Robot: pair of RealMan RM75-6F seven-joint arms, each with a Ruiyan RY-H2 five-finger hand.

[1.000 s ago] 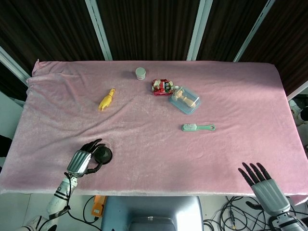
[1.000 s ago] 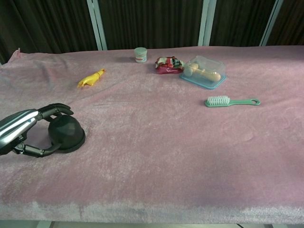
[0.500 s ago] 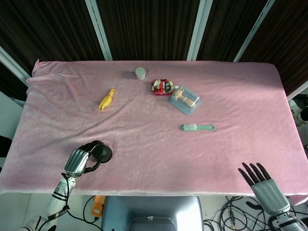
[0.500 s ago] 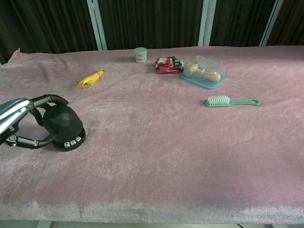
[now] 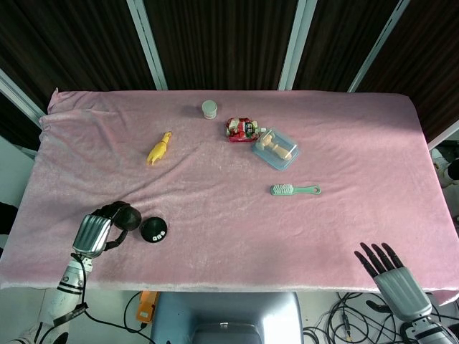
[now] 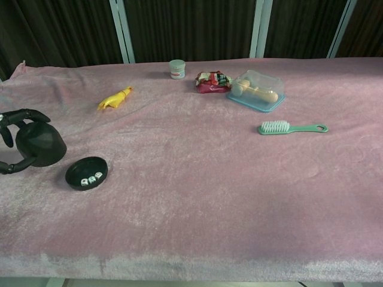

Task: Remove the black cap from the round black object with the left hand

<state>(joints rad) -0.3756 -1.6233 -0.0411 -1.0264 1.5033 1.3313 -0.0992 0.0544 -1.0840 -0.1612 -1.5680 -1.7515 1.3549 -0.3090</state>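
Pink velvety cloth (image 5: 215, 215) covers the whole table, with dark panelled walls and pale vertical strips behind it; down at the near left corner the left hand (image 5: 97, 231) reaches in over the table edge, its silver back uppermost in the head view and its dark fingers (image 6: 33, 113) curled round the black cap (image 6: 40, 145); the cap is a domed black shape held in that grasp, a finger arching over its top and another hooking beneath it in the chest view; whether the cap rests on the cloth or is lifted clear of it I cannot tell. Just to the right of the cap, apart from it, lies the round black object (image 6: 87, 173), a shallow black dish flat on the cloth with small white dice showing inside; the forearm below the left hand slants down and away off the front edge. At the near right corner the right hand (image 5: 391, 274) reaches in over the table's front edge, its dark fingers spread apart and pointing towards the table, holding nothing; the chest view does not show it. Further back lie a yellow toy (image 5: 159, 149), a small round jar (image 5: 209, 109), a red packet (image 5: 242, 129), a clear lidded box (image 5: 275, 148) and a green brush (image 5: 294, 190).
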